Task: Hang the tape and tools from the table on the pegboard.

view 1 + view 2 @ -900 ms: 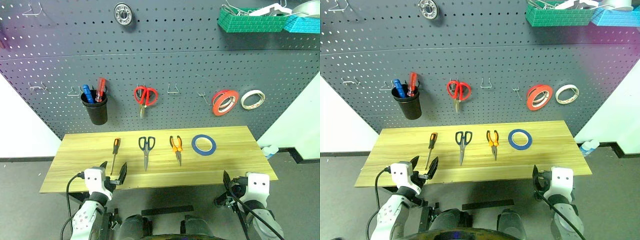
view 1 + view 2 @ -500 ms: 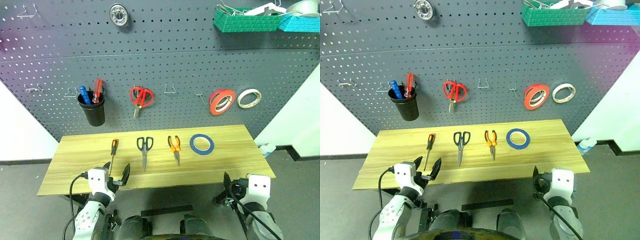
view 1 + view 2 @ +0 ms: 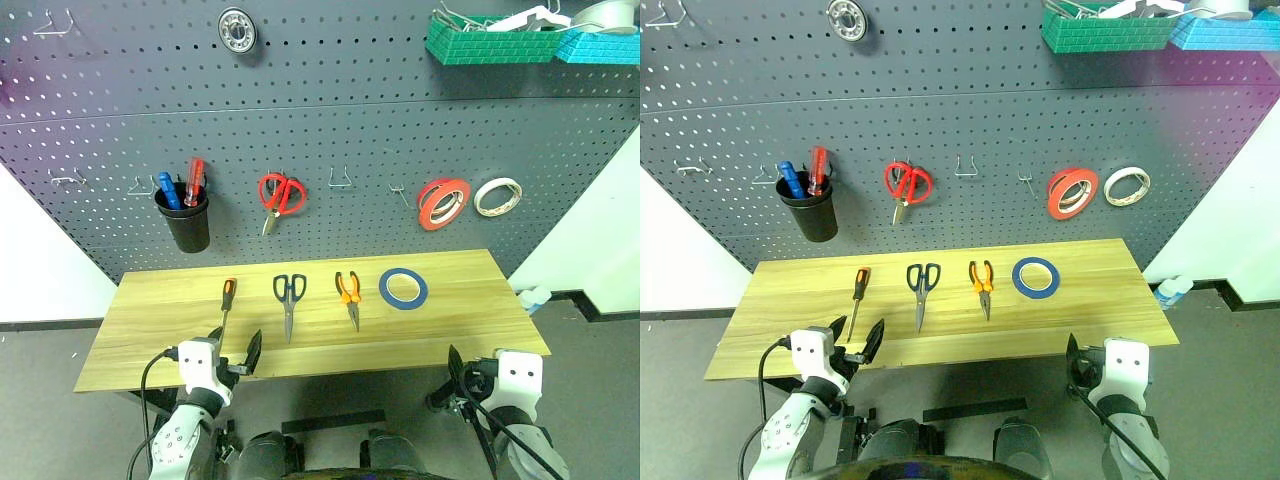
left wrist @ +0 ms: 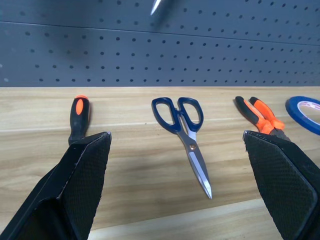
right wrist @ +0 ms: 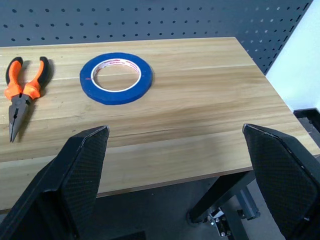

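no readable text, labels or numbers

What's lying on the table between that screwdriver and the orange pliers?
The dark-handled scissors, blades toward the robot, lie between the screwdriver and pliers, seen from the head views.

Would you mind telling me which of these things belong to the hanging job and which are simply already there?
For the job:
- blue tape
- screwdriver
- dark-handled scissors
- pliers
- table
- pegboard

Just there:
- red scissors
- red tape
- white tape
- black cup
- green bin
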Controlling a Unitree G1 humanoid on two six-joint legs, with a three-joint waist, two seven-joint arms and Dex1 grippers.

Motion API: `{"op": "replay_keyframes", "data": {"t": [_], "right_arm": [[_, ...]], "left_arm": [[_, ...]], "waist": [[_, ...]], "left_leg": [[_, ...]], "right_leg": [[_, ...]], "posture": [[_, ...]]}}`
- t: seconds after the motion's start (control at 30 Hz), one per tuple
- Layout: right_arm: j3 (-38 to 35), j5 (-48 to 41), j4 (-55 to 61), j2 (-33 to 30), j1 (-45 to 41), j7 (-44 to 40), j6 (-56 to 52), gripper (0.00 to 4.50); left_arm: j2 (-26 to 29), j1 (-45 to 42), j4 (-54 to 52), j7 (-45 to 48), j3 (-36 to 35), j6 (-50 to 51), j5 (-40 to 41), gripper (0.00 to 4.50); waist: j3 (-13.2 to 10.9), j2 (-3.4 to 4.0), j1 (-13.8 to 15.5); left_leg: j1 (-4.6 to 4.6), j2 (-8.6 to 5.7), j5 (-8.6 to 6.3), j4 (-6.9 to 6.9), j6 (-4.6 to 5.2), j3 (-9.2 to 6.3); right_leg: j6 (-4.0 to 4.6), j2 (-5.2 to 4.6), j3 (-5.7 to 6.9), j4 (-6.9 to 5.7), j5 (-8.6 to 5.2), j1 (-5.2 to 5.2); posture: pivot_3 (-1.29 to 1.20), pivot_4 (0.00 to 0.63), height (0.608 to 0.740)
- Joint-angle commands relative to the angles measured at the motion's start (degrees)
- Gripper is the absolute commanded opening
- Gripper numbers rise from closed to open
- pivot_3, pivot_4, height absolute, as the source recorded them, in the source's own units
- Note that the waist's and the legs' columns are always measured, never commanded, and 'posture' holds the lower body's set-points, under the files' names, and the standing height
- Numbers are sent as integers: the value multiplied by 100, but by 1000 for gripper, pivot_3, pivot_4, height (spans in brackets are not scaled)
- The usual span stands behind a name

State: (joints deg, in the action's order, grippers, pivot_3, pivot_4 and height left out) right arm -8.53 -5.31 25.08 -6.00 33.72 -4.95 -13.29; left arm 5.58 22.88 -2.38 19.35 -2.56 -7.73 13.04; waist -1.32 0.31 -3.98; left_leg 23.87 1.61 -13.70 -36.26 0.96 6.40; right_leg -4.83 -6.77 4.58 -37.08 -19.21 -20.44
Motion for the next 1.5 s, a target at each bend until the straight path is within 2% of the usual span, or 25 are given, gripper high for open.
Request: {"op": "replay_keyframes", "data": {"t": [0.03,0.33,0.63,0.8,0.87,0.9,0.93,1.07,1.17,1.5], "right_arm": [[-100,-37,303,-49,-26,-37,90,4500],[-14,-58,339,-121,-44,-216,94,4500],[72,8,1178,-312,-55,-298,-284,4500],[850,77,1617,-235,-39,-322,-662,4500],[261,-285,57,-748,-1316,-811,-639,4500],[77,-449,-409,-936,-1704,-1013,-664,4500],[-8,-575,-686,-1066,-1934,-1177,-671,4500],[7,-730,-787,-1149,-2068,-1400,-711,4500],[23,-705,-783,-1152,-2159,-1401,-729,4500],[153,-494,-1214,-1124,-2489,-1356,-479,4500]], "left_arm": [[53,8,-233,12,-86,-86,52,4437],[26,90,-203,109,-71,-71,137,4437],[-68,315,-509,51,397,-171,-260,4437],[-120,476,-726,94,823,-105,-382,4437],[-207,568,-796,2,1056,-123,-521,4437],[-236,620,-848,-43,1105,-138,-556,4437],[-239,648,-895,-58,1139,-135,-564,4437],[-234,726,-1014,-94,1453,-152,-693,4437],[-276,739,-1059,-186,1546,-130,-740,4437],[-275,666,-1166,-206,1716,-44,-709,4437]], "waist": [[0,0,1],[0,0,11],[-1,-1,102],[-1,4,161],[-10,-7,107],[-22,-28,89],[-21,-18,118],[-15,-12,240],[-3,23,297],[-4,24,296]], "left_leg": [[0,0,0,0,0,0],[0,0,0,1,0,0],[0,0,0,2,0,0],[0,1,0,5,0,-1],[0,0,0,6,0,-1],[-7,0,-1,3,0,0],[-9,1,-3,-7,4,3],[-4,2,-9,10,15,2],[15,8,-8,17,21,3],[18,10,-18,-17,18,3]], "right_leg": [[0,0,0,0,0,0],[0,-1,0,1,0,0],[0,0,0,4,-1,0],[1,0,0,4,-1,-2],[1,-1,-1,7,-2,-1],[5,-1,-1,14,2,3],[11,-8,10,30,20,11],[-1,-6,25,80,43,18],[-9,6,28,74,42,-6],[-12,8,39,71,44,5]], "posture": [[-138,0,740],[-101,0,740],[-72,0,740],[-71,0,740],[-73,0,740],[-66,0,740],[-68,0,740],[-69,0,740],[-72,0,740],[-75,0,740]]}}
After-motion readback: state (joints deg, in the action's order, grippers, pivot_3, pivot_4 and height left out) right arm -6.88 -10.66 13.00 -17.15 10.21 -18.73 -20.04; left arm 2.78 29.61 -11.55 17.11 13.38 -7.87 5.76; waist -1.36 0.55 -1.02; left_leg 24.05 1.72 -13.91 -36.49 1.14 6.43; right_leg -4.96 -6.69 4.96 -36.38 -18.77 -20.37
